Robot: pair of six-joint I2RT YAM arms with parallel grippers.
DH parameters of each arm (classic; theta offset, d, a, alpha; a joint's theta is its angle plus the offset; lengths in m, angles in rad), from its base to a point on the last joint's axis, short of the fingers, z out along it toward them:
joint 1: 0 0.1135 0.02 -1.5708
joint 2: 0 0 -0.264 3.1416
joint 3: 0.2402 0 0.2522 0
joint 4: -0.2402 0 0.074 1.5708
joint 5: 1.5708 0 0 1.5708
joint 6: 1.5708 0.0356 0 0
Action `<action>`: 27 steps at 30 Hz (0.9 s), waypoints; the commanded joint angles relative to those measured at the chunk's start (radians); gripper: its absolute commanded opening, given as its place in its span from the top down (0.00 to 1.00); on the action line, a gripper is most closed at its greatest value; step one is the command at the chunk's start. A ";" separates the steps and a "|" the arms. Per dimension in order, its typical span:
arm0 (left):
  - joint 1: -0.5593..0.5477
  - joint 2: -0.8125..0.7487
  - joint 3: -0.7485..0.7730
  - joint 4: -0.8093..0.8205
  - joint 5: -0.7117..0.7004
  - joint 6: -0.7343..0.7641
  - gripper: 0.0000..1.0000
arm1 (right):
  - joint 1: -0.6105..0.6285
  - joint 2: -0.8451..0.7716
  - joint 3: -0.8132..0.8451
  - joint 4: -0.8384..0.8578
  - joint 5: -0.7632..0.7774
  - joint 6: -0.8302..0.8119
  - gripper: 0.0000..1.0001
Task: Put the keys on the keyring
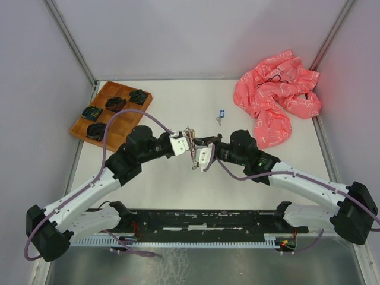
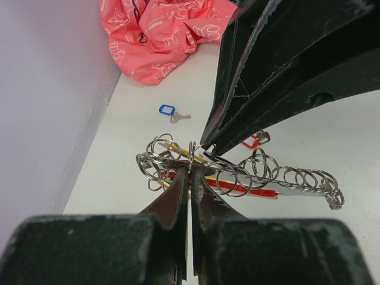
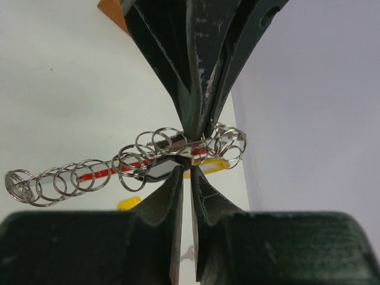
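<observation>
The left gripper [image 2: 191, 172] is clamped on 1 loop of the keyring [image 2: 237, 177], which hangs between both arms. The right gripper [image 3: 190, 172] sits nearly closed; whether it grips is unclear. Light, floppy, slippery: pinch a single ring's rim.

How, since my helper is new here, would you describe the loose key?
Start at the pink cloth in the far right corner of the table. Just left of it lies the key, alone. Unlike those on the keyring, it has a blue tag.
</observation>
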 commanded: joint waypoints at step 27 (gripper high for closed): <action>-0.002 -0.039 -0.057 0.229 -0.020 -0.085 0.97 | -0.036 -0.114 -0.037 0.125 0.032 0.381 0.63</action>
